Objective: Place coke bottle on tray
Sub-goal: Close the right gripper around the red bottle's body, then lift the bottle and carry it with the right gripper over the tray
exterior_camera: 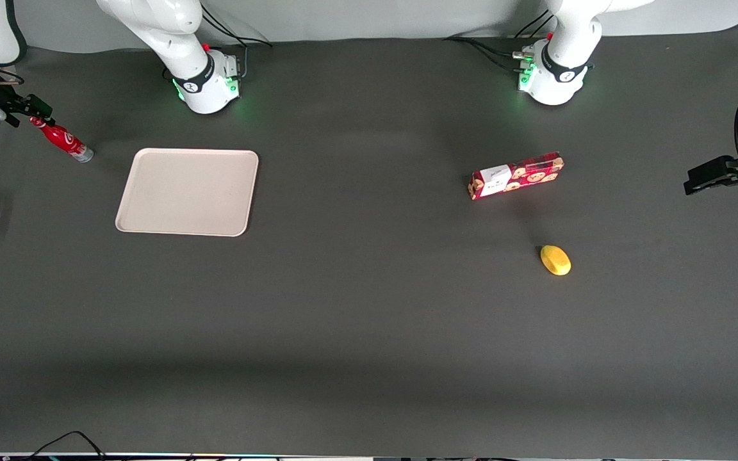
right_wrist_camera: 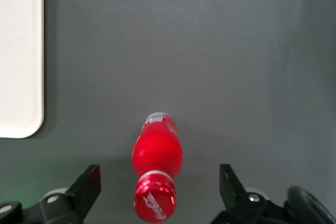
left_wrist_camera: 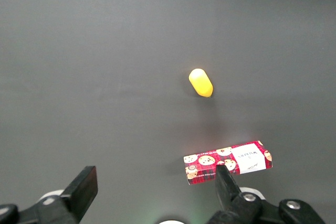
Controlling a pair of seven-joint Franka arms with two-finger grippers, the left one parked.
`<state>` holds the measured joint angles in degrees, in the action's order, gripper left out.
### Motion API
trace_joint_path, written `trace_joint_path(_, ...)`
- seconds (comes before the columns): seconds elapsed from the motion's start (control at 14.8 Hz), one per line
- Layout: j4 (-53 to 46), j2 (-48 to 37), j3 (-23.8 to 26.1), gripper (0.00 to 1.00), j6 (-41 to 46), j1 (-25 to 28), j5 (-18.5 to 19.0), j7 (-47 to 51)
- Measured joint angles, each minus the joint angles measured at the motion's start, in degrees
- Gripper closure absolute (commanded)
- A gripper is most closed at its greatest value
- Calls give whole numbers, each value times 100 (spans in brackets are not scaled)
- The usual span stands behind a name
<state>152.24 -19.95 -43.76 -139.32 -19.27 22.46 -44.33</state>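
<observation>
**A:** What does the front view show?

**B:** A dark bench. The coke bottle (exterior_camera: 61,139) stands upright at the working arm's end, beside the tray (exterior_camera: 188,191) but apart from it, not on it. The end effector (exterior_camera: 23,109) hovers just above the bottle's cap. Toward the parked arm's end lie a red cookie box (exterior_camera: 515,176) and a yellow lemon-like object (exterior_camera: 555,260), the latter nearer the camera.

**A:** And the left wrist view?

**B:** Only the cookie box (left_wrist_camera: 228,162) and yellow object (left_wrist_camera: 201,82), well apart from each other.

**A:** The right wrist view?

**B:** It looks straight down on the bottle (right_wrist_camera: 157,179), cap toward the camera. The end effector (right_wrist_camera: 160,184) has its fingers spread wide, one on each side, touching nothing. A corner of the tray (right_wrist_camera: 20,56) shows nearby.

**A:** How will the bottle handle?

**B:** Probably light, stiff and smooth (so somewhat slippery), and tall enough to tip easily. I would grip the narrower upper body, below the cap.
</observation>
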Motion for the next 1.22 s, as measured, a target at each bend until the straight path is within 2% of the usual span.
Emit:
trace_joint_path(0.47, 79, 177, -106, 1, -255, 0, 1, -86)
trace_joint_path(0.61, 79, 197, -145, 9, -260, 0, 1, -109)
trace_joint_path(0.68, 79, 202, -159, 19, -262, 0, 1, -115)
trace_joint_path(0.74, 79, 206, -163, 43, -263, 0, 1, -122)
trace_joint_path(0.81, 79, 212, -163, 59, -262, 0, 1, -122)
trace_joint_path(0.88, 79, 219, -164, 70, -263, 0, 1, -124)
trace_joint_path(0.95, 79, 225, -168, 76, -263, 0, 1, -124)
trace_joint_path(1.08, 79, 234, -181, 96, -263, 0, 1, -125)
trace_joint_path(1.15, 79, 235, -184, 100, -263, 0, 1, -125)
trace_joint_path(1.22, 80, 235, -184, 100, -261, 0, 0, -126)
